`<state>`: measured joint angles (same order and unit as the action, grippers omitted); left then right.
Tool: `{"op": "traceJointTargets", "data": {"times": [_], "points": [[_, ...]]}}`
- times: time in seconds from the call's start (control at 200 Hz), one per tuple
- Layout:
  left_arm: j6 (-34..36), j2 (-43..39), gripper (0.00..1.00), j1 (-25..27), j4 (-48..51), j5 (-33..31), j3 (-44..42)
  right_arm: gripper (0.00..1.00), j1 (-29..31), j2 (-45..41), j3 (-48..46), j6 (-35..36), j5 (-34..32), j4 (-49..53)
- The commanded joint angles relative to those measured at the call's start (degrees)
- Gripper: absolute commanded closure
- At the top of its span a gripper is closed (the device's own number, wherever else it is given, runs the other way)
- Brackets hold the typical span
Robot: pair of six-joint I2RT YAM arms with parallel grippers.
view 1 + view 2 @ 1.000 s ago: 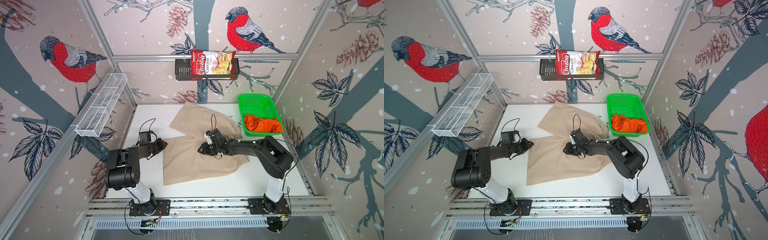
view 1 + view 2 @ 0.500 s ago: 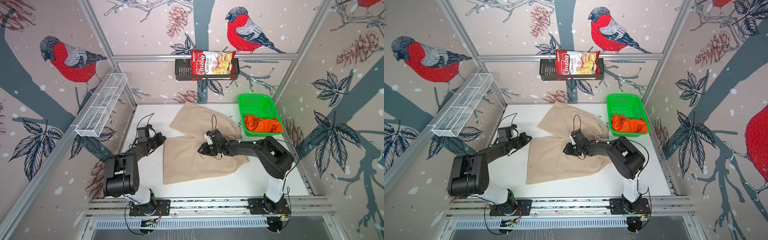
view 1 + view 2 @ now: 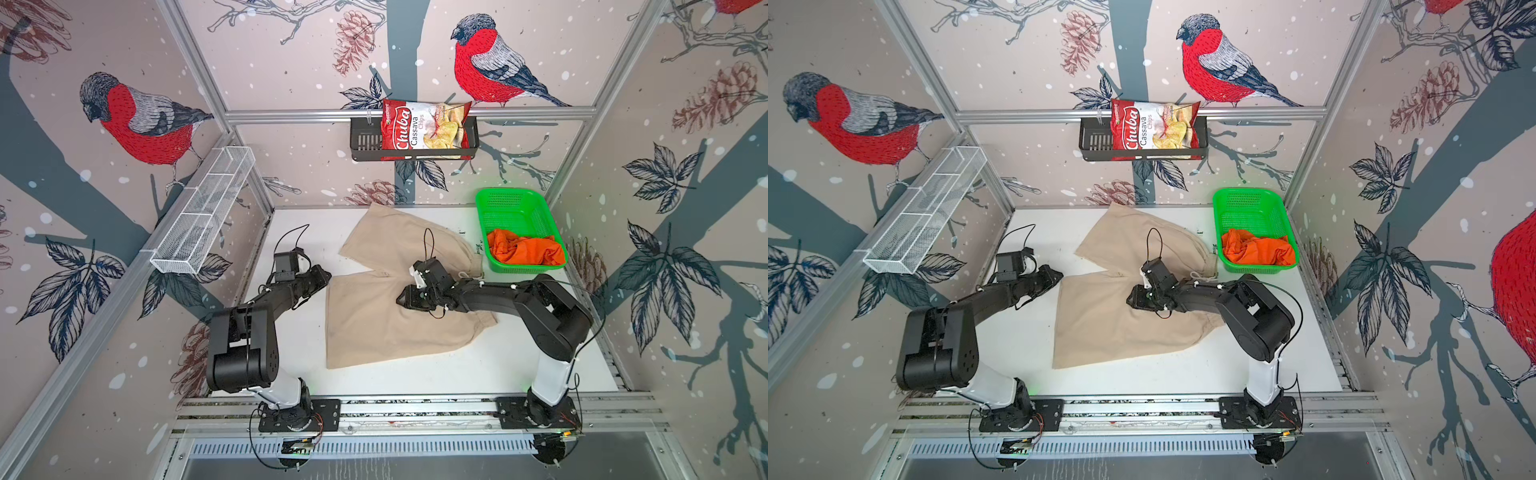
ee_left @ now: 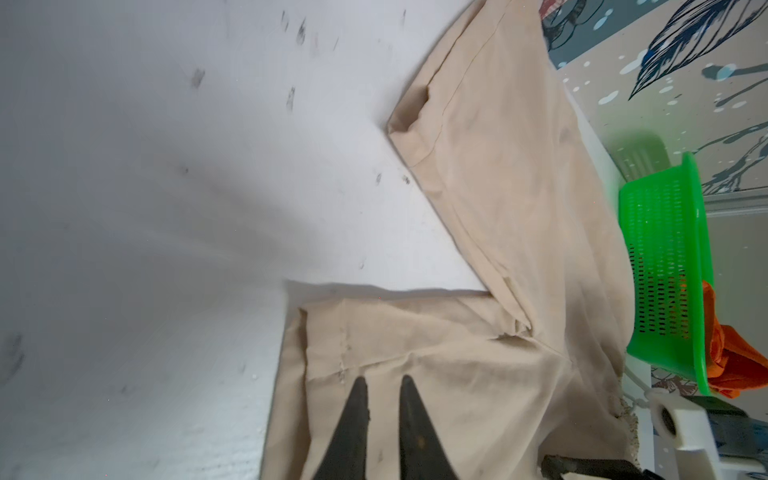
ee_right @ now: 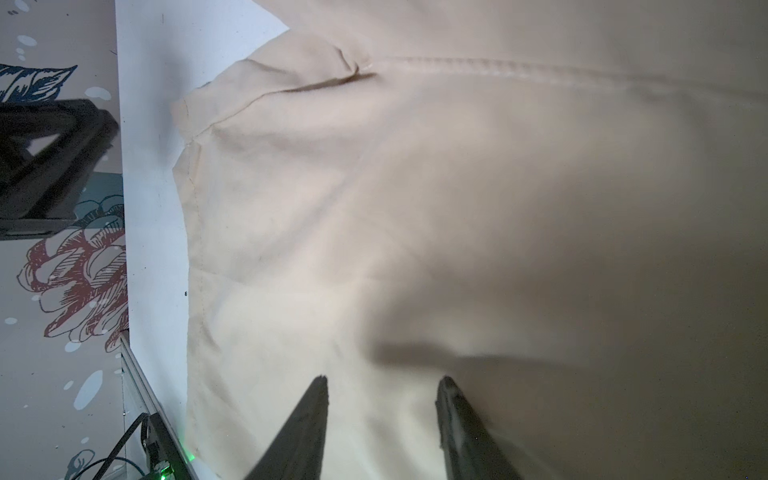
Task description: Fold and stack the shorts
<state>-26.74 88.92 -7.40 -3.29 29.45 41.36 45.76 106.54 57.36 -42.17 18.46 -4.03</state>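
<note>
The beige shorts (image 3: 374, 328) (image 3: 1100, 332) lie spread flat on the white table, legs to the left and drawstring waist to the right. My left gripper (image 3: 326, 276) (image 3: 1059, 276) sits at the far left corner of the near leg. In the left wrist view its jaws (image 4: 383, 379) stand a narrow gap apart just over the cloth (image 4: 498, 208), holding nothing. My right gripper (image 3: 401, 299) (image 3: 1130, 300) hovers low over the middle of the shorts, open (image 5: 383, 378), with only flat cloth (image 5: 415, 208) below. The orange shorts (image 3: 523, 251) (image 3: 1256, 251) (image 4: 731, 353) lie bunched in the basket.
The green basket (image 3: 511, 208) (image 3: 1246, 208) (image 4: 665, 249) stands at the back right, beside the waistband. A chips bag (image 3: 424, 131) sits in a black rack on the back wall. A white wire shelf (image 3: 203, 216) juts from the left wall. A metal rail (image 3: 415, 405) runs along the front.
The left arm has swung, carrying its gripper slightly toward the back along the leg's left edge, and its jaws have narrowed a little. The right arm and the shorts have stayed put.
</note>
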Motion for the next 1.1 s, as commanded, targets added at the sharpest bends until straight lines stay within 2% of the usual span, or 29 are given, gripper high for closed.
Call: {"op": "traceJointTargets", "data": {"times": [0.0,0.075,0.18,0.6,0.795,0.931,1.096], "points": [[1.4,-0.11,0.73,-0.03,2.83,-0.5,-1.31,0.55,0.17,0.58,0.21,0.0,-0.01,0.39],[1.43,-0.19,0.68,0.09,2.51,-0.44,-2.15,0.55,0.13,0.78,0.12,-0.17,0.11,0.25],[1.6,0.77,0.66,0.18,2.85,-0.28,-2.13,0.55,0.17,0.97,0.2,-0.15,0.16,0.18],[0.83,4.19,0.7,1.51,0.49,1.29,-1.03,0.55,0.12,0.96,0.12,-0.2,0.12,0.25],[1.75,3.18,0.63,1.5,2.68,-1.48,-0.75,0.55,0.12,0.83,-0.23,-0.28,0.16,0.25],[1.96,0.79,0.63,1.25,2.78,-3.82,-1.74,0.55,0.08,0.8,-0.41,-0.28,0.19,0.15],[2.07,1.53,0.63,1.11,2.24,-3.42,-1.47,0.55,0.07,1.04,-0.5,-0.23,0.51,-0.07]]}}
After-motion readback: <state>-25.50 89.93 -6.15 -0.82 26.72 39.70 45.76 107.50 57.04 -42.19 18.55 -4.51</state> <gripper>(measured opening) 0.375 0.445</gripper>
